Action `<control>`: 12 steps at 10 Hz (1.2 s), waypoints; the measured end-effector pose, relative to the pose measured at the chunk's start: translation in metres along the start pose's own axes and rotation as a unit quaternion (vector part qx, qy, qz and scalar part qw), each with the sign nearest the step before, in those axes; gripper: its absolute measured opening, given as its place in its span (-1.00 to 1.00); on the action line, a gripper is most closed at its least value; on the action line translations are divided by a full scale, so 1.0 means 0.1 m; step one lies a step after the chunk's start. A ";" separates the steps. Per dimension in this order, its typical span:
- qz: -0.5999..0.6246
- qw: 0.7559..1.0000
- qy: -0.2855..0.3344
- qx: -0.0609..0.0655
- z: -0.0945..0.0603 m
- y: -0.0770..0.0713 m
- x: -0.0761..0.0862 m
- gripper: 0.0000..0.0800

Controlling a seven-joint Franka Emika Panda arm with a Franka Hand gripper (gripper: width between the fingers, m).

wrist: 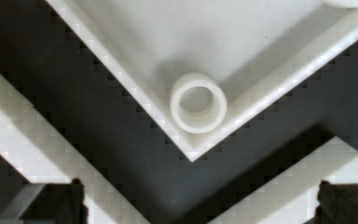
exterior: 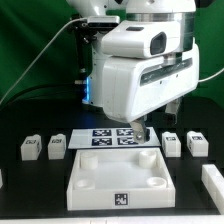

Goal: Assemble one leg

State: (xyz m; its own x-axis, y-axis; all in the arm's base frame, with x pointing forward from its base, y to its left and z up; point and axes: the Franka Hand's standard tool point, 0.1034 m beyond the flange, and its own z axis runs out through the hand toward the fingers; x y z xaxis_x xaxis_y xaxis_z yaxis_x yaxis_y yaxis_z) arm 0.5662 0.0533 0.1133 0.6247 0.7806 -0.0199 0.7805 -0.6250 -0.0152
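Observation:
Several white legs with marker tags stand on the black table: two at the exterior view's left (exterior: 29, 148) (exterior: 57, 146) and two at its right (exterior: 170, 143) (exterior: 196, 143). A long white bar lies at the far right edge. My gripper (exterior: 148, 134) hangs near the front right corner of the wide flat white board (exterior: 118, 178), apart from every leg. In the wrist view my gripper (wrist: 194, 206) is open and empty. Its dark fingers (wrist: 43, 205) frame a corner of the board (wrist: 247, 40) and its round socket (wrist: 197, 103). No leg shows there.
The marker board (exterior: 113, 136) lies flat just behind the wide board, partly under the arm. A white part (exterior: 2, 178) is cut off at the left edge. The arm's bulky white body (exterior: 140, 75) hides the middle back of the table.

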 end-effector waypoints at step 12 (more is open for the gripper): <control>-0.332 0.943 0.016 0.001 0.96 -0.79 -1.29 0.62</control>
State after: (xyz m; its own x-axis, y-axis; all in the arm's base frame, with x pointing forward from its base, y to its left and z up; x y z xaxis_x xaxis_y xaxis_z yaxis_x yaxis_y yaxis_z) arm 0.4213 0.0016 0.0212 -0.0004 0.9997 0.0255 0.9999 0.0008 -0.0147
